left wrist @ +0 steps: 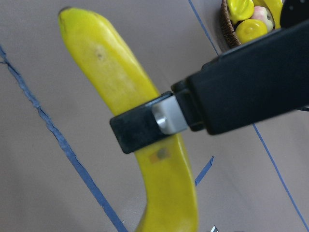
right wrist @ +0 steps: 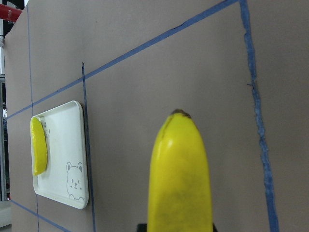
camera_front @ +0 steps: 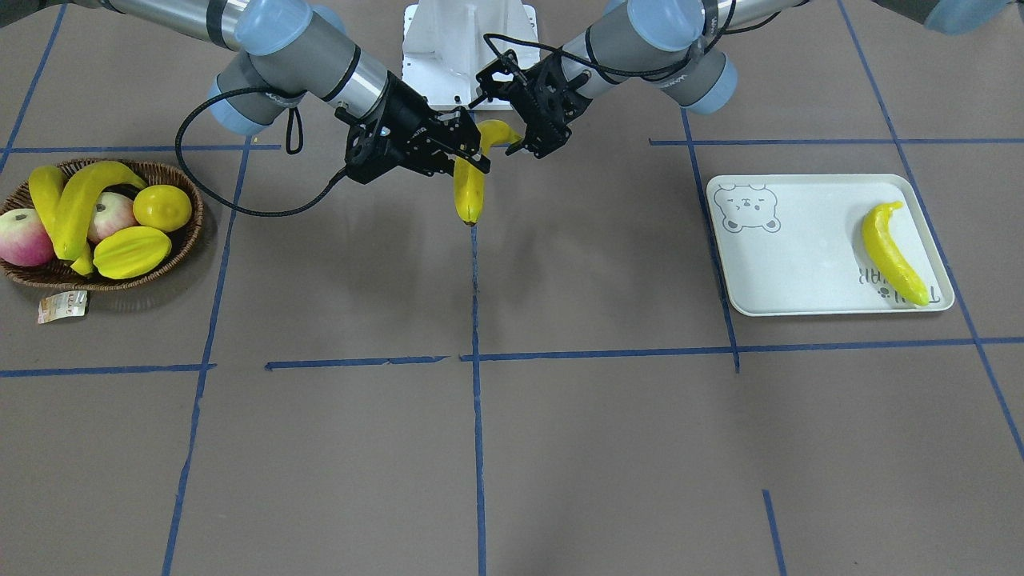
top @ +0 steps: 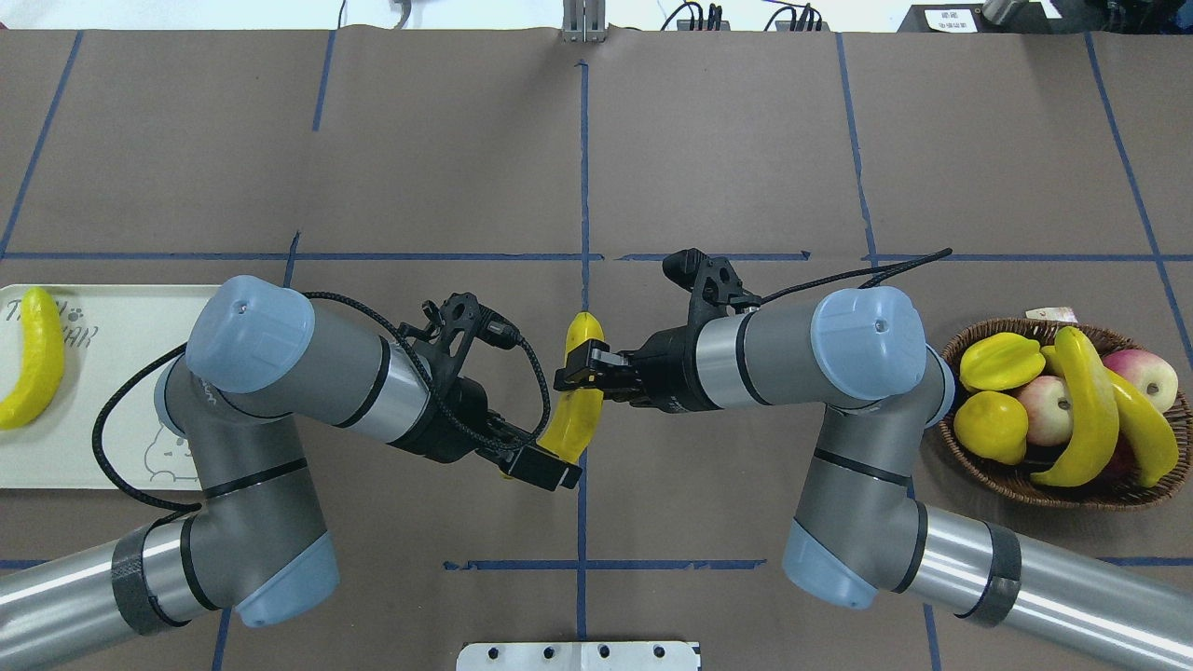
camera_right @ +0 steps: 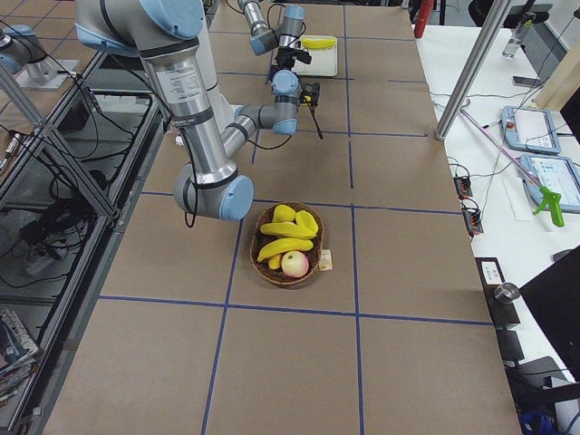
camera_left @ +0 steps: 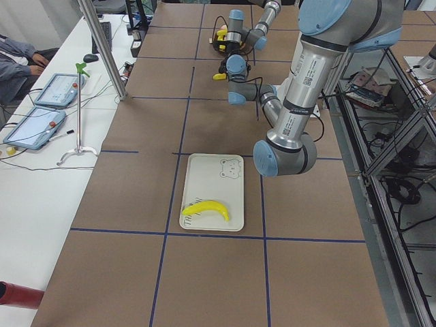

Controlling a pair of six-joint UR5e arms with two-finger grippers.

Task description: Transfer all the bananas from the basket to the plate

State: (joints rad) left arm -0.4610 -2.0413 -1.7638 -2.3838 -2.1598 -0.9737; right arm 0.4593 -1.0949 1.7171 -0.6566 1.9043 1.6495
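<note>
A yellow banana (camera_front: 470, 196) (top: 580, 415) hangs in the air over the table's middle. My right gripper (camera_front: 470, 158) (top: 582, 371) is shut on it, one black finger with a grey pad (left wrist: 166, 118) crossing its middle. My left gripper (camera_front: 518, 138) (top: 541, 457) sits at the banana's stem end, fingers on either side; whether they press it I cannot tell. Two more bananas (camera_front: 80, 200) (top: 1086, 410) lie in the wicker basket (camera_front: 182, 174) (top: 1016, 485). One banana (camera_front: 892, 252) (top: 37, 359) lies on the cream plate (camera_front: 800, 256) (top: 121, 373).
The basket also holds two apples (camera_front: 24, 238), a lemon (camera_front: 162, 207) and a starfruit (camera_front: 132, 251); a paper tag (camera_front: 62, 306) lies beside it. The white robot base (camera_front: 468, 40) stands behind both grippers. Blue tape lines cross the brown table.
</note>
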